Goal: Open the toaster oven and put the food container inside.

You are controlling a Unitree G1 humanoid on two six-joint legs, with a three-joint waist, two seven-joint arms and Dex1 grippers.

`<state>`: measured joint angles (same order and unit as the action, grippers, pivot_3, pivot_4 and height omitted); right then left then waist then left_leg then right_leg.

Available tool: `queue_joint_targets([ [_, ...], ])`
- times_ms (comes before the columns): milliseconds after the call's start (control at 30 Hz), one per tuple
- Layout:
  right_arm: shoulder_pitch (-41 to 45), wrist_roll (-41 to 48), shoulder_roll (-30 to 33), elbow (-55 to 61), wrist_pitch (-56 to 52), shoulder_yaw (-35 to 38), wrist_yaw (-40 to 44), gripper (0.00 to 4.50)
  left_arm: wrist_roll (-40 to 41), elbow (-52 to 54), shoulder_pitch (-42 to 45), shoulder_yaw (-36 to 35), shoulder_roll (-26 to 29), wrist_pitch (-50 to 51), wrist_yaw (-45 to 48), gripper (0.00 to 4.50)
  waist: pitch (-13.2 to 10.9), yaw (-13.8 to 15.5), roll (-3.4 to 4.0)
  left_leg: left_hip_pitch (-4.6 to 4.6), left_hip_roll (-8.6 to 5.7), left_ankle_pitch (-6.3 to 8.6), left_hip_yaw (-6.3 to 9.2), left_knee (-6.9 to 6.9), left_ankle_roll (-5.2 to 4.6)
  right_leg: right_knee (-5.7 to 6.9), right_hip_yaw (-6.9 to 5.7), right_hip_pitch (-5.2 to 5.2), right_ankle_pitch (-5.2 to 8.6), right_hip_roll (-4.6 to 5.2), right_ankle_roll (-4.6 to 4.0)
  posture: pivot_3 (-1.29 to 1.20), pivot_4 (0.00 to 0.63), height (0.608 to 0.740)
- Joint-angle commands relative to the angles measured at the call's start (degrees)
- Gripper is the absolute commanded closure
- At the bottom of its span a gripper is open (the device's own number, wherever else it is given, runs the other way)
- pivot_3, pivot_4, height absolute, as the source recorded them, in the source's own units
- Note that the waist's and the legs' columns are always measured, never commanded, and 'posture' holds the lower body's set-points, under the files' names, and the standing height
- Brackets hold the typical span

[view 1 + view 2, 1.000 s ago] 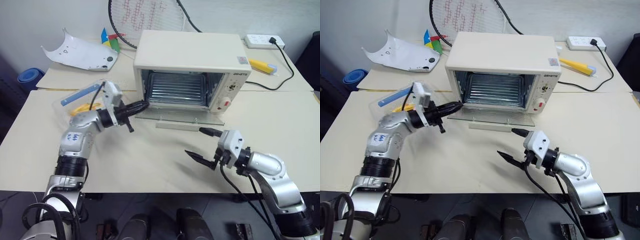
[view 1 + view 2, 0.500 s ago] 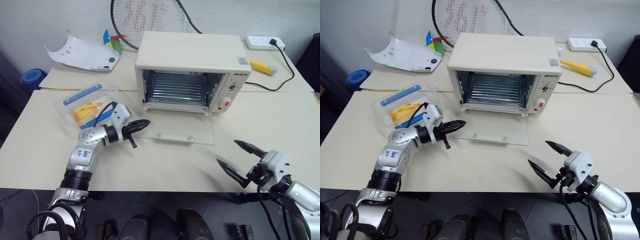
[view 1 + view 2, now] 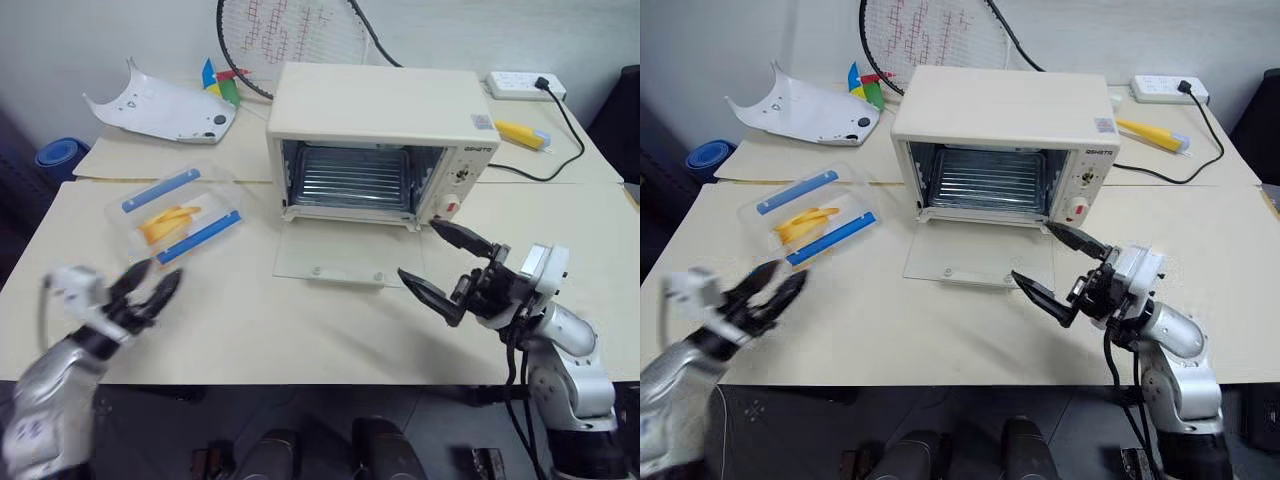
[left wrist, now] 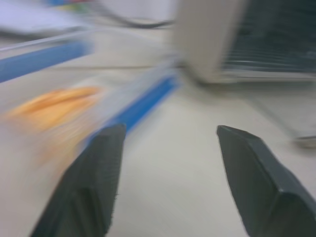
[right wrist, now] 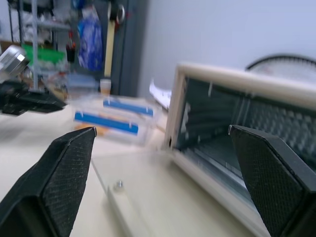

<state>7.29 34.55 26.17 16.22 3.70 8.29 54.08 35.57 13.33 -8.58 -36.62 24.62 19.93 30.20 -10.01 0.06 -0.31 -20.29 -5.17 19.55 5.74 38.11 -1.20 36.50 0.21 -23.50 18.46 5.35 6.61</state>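
Note:
The cream toaster oven (image 3: 380, 105) stands at the middle back with its glass door (image 3: 345, 256) dropped flat on the table and the wire rack showing. To its left lies the clear food container (image 3: 178, 212), with blue strips and yellow food, lid on. My left gripper (image 3: 150, 290) hovers open near the front edge, just short of the container (image 4: 59, 98), with nothing between its fingers (image 4: 94, 182). My right gripper (image 3: 416, 249) is open and empty over the door's right front corner, pointing left across the oven (image 5: 237, 108).
A white curved shell (image 3: 165, 108), a racket (image 3: 290, 30) and coloured paper (image 3: 220, 78) lie at the back left. A power strip (image 3: 525, 85) with a black cable and a yellow object (image 3: 525, 132) sit at the back right.
My left gripper has left the door's left edge, swung left and back toward the table's front, and opened. My right gripper has risen toward the door's right corner.

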Motion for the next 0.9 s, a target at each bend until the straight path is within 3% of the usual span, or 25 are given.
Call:
queue_joint_targets([
  [33,1.53,-0.21,-0.58,-0.36,2.26,-1.12,2.16,0.00,7.22,3.88,-3.90,-8.42,-1.31,4.04,-6.32,0.28,-0.01,0.84,-0.04,0.00,0.00,0.00,0.03,0.02,0.00,-0.02,-0.03,0.04,0.00,0.01,0.00,0.00,0.150,0.740],
  [67,2.11,-0.64,-0.85,-0.67,3.10,-1.55,2.60,0.00,8.39,3.78,-4.84,-9.99,-1.31,5.00,-7.38,0.03,0.00,1.31,-0.04,0.00,-0.02,0.00,0.03,0.05,-0.02,-0.03,-0.04,0.06,0.00,0.03,0.00,0.00,0.150,0.740],
  [233,3.51,-2.49,0.41,-1.26,6.00,-4.85,8.45,0.00,12.13,0.91,0.91,-11.23,3.17,10.73,-12.92,0.03,0.01,2.15,-0.06,0.00,-0.07,-0.01,0.11,0.08,-0.02,-0.02,-0.09,0.12,-0.01,0.05,-0.02,0.00,0.150,0.740],
  [400,3.23,-3.18,0.43,-3.08,7.80,-5.01,9.89,0.00,15.91,-8.48,16.25,-7.02,13.54,24.62,-18.75,0.03,0.04,1.74,-0.12,0.01,-0.07,-0.01,0.13,0.06,0.01,0.07,-0.12,0.05,-0.05,0.04,-0.08,0.00,0.150,0.740],
  [500,2.71,-4.37,0.02,-4.55,9.35,-4.56,9.18,0.00,15.63,-20.16,28.26,-2.92,21.08,38.25,-22.76,0.03,0.06,1.08,-0.14,0.00,-0.08,-0.01,0.14,0.04,0.03,0.23,-0.11,-0.05,-0.05,0.02,-0.08,0.00,0.150,0.740],
  [633,1.34,-5.23,-0.94,-4.12,10.09,-5.72,8.12,0.00,10.33,-31.63,38.92,5.71,26.62,41.93,-18.26,0.03,0.06,-0.23,-0.14,0.00,-0.11,-0.01,0.07,-0.08,0.03,0.47,-0.05,-0.18,-0.05,0.00,-0.08,0.00,0.150,0.740],
  [800,0.65,-6.35,-2.07,-3.19,9.87,-6.11,5.75,0.00,-0.01,-43.16,46.85,14.84,28.63,39.21,-17.37,0.03,0.06,-1.03,-0.14,0.00,-0.16,0.01,0.11,-0.09,0.05,0.47,-0.03,-0.34,-0.05,-0.04,-0.08,0.00,0.150,0.740],
  [900,0.01,-6.73,-2.31,-2.62,9.72,-5.79,4.34,0.00,-3.94,-47.27,50.04,17.03,28.76,37.67,-16.78,0.65,0.06,-1.17,-0.15,-0.01,-0.16,0.01,0.11,-0.02,0.06,0.44,-0.02,-0.35,-0.05,-0.04,-0.08,0.00,0.150,0.740],
])
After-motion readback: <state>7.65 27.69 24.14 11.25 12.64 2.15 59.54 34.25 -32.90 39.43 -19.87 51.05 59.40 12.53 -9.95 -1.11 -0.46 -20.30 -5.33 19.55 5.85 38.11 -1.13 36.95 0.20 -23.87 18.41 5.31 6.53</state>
